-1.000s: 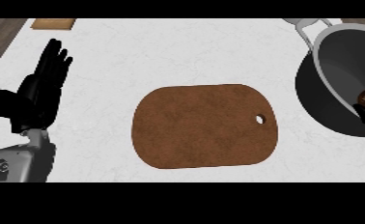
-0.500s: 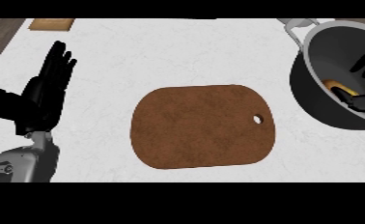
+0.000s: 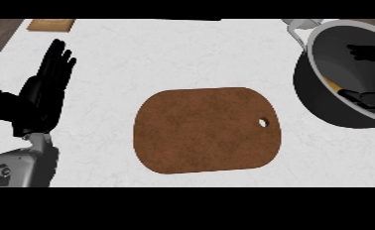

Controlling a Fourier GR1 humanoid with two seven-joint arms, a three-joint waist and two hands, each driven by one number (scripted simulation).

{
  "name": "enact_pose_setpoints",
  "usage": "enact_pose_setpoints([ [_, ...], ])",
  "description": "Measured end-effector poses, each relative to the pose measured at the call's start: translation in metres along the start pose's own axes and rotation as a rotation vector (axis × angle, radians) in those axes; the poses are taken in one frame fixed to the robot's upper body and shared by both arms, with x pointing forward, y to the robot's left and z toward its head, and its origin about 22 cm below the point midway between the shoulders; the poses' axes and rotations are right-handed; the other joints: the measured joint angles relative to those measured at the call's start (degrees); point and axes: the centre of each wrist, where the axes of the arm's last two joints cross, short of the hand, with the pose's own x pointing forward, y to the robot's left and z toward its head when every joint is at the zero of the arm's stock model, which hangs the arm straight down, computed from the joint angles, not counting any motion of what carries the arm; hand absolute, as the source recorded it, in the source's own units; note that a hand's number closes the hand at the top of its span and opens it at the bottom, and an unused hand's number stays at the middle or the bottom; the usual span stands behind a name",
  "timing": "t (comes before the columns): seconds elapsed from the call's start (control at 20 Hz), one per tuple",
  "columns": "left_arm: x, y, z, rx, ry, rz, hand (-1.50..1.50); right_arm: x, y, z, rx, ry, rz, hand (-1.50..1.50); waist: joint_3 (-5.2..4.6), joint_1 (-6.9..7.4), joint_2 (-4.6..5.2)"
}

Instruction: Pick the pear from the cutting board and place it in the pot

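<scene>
The brown cutting board (image 3: 207, 130) lies bare in the middle of the white counter, its hanging hole toward the right. A dark pot (image 3: 313, 100) stands at the right edge, partly cut off by the view. Inside it, part of my black right hand (image 3: 359, 96) shows low against the pot's wall. A small yellow sliver, apparently the pear (image 3: 332, 83), peeks out just left of that hand. Most of the pear and of the hand is hidden. My left hand (image 3: 45, 92) rests open at the left edge, fingers up.
The pot's metal handle (image 3: 300, 24) sticks out at its upper left. A small wooden item (image 3: 51, 24) lies at the counter's far left corner. My grey left forearm (image 3: 29, 167) fills the lower left corner.
My right hand has gone from the pot's right rim down into the pot, and a yellow sliver now shows beside it. The left hand and the board have stayed put.
</scene>
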Motion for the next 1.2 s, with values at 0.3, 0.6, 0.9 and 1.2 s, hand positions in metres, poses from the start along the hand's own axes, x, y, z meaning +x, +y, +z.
enact_pose_setpoints([
  [0.3, -0.001, 0.001, 0.003, 0.004, 0.004, -0.001, 0.00, -0.012, -0.013, 0.002, -0.074, -0.031, -0.257, -1.50, 0.20, -0.39, -0.04],
  [0.6, 0.002, -0.003, -0.003, 0.008, 0.005, 0.001, 0.00, -0.032, -0.051, 0.014, -0.135, -0.030, -0.448, -1.50, 1.11, -0.04, 0.70],
  [0.9, -0.001, 0.001, -0.003, 0.009, 0.005, 0.010, 0.00, -0.048, -0.095, 0.042, -0.181, 0.027, -0.487, -1.50, 1.51, 0.60, 1.17],
  [1.2, -0.003, -0.005, -0.004, 0.004, -0.004, 0.010, 0.00, -0.055, -0.120, 0.066, -0.201, 0.080, -0.468, -1.50, 1.71, 0.90, 1.44],
])
